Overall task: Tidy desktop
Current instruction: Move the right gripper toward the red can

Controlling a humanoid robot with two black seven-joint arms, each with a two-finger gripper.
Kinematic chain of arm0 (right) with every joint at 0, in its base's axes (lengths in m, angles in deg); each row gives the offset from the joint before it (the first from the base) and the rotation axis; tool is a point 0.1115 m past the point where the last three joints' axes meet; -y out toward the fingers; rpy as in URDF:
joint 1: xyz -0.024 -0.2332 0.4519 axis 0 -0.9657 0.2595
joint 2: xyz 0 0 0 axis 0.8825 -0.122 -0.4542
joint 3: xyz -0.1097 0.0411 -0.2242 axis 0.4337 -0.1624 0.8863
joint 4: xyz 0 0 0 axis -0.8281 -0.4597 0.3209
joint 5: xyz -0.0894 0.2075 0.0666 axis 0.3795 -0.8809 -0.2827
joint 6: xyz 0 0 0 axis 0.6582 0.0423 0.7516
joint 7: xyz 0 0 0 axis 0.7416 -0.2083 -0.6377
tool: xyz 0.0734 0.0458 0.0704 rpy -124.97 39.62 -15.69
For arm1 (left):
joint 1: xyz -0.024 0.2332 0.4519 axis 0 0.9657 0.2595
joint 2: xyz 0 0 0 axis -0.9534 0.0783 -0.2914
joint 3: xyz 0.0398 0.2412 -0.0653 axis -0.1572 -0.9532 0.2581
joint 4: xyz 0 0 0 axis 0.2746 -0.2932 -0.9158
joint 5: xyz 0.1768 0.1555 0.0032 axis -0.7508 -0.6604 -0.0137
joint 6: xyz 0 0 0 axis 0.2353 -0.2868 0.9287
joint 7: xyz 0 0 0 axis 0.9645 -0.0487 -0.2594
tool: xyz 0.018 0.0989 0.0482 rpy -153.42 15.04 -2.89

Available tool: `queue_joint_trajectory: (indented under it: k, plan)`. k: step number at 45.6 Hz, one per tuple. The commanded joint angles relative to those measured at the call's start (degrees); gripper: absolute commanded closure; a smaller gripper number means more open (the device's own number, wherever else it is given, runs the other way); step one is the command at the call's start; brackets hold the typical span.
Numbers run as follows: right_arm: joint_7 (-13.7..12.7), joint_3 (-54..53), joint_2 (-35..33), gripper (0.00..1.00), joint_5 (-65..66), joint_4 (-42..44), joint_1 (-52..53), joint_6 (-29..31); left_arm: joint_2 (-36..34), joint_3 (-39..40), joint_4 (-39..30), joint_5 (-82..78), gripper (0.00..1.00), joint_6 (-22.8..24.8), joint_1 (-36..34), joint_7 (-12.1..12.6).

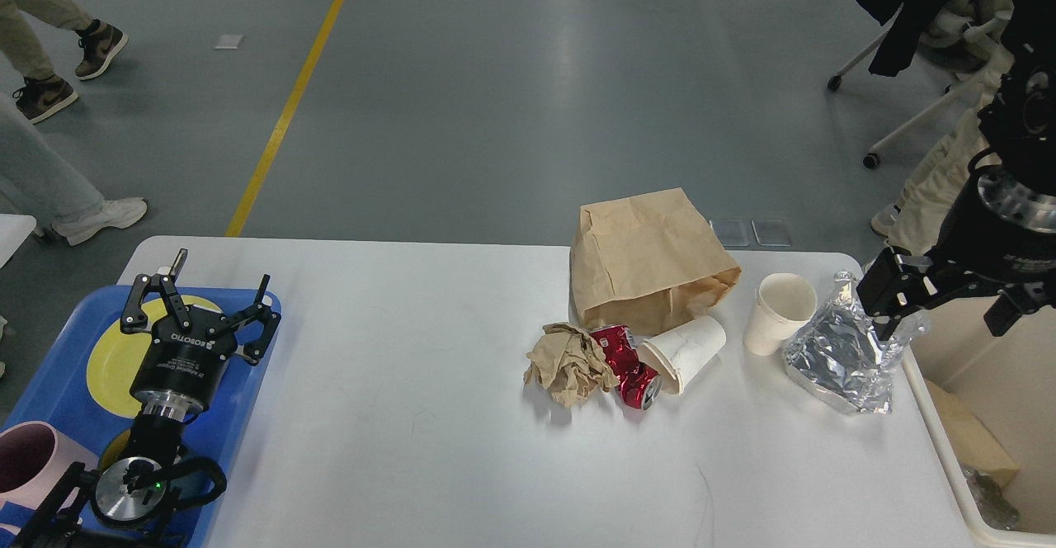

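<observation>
The desktop [412,416] spans the view's centre. The left gripper [198,300] hangs spread wide and empty over the blue tray [49,383] at the desktop's left end; its body reads "ROBOTIQ". The right gripper [949,304] hangs wide open at the desktop's right end, high above the foil bag [841,350].

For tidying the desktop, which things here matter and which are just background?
Job: desktop, paper bag, crumpled paper, red can, tipped cup, upright cup, foil, bin, right gripper.
Background: office chair, yellow floor line.
</observation>
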Motion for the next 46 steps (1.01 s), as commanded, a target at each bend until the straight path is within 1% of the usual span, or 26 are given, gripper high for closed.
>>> queue_joint_trajectory:
  k: [1, 6, 9, 15, 18, 32, 35, 38, 46]
  plan:
    - [0.18, -2.84, 2.27, 0.00, -0.14, -6.70, 6.31, -1.58, -0.01, 0.07, 0.09, 0.01, 0.03, 0.00, 0.00, -0.02]
    - [0.10, -5.84, 2.44, 0.00, -0.14, -8.21, 7.28, -5.88, -0.01, -0.02, 0.09, 0.01, 0.03, 0.00, 0.00, -0.02]
    - [0.10, -6.02, 2.79, 0.00, -0.14, -8.21, 7.11, -8.96, -0.01, 0.07, 0.09, 0.01, 0.03, 0.00, 0.00, -0.02]
    - [0.10, -6.11, 2.62, 0.00, -0.14, -7.94, 6.05, -13.18, -0.01, 0.07, 0.00, 0.01, 0.03, 0.00, 0.00, 0.06]
    - [0.10, -6.11, 2.62, 0.00, -0.05, -7.68, 5.53, -14.06, -0.01, 0.07, 0.00, -0.08, 0.03, 0.00, 0.00, 0.06]
    - [0.10, -7.16, 2.88, 0.00, -0.49, -4.87, 2.10, -14.77, -0.01, 0.07, 0.00, 0.01, 0.03, 0.00, 0.00, 0.06]
    - [0.01, -10.14, 2.88, 0.00, -2.33, -2.68, -0.44, -15.99, -0.01, 0.07, 0.00, -0.08, 0.03, 0.00, 0.00, 0.06]
    - [-0.08, -13.22, 3.23, 0.00, -4.26, 0.92, -5.44, -17.75, -0.01, 0.07, 0.00, 0.01, 0.03, 0.00, 0.00, 0.06]
    - [-0.17, -19.81, 8.59, 0.00, -4.80, 11.99, -19.85, -19.69, -0.01, 0.07, 0.00, 0.01, 0.03, 0.00, 0.00, 0.06]
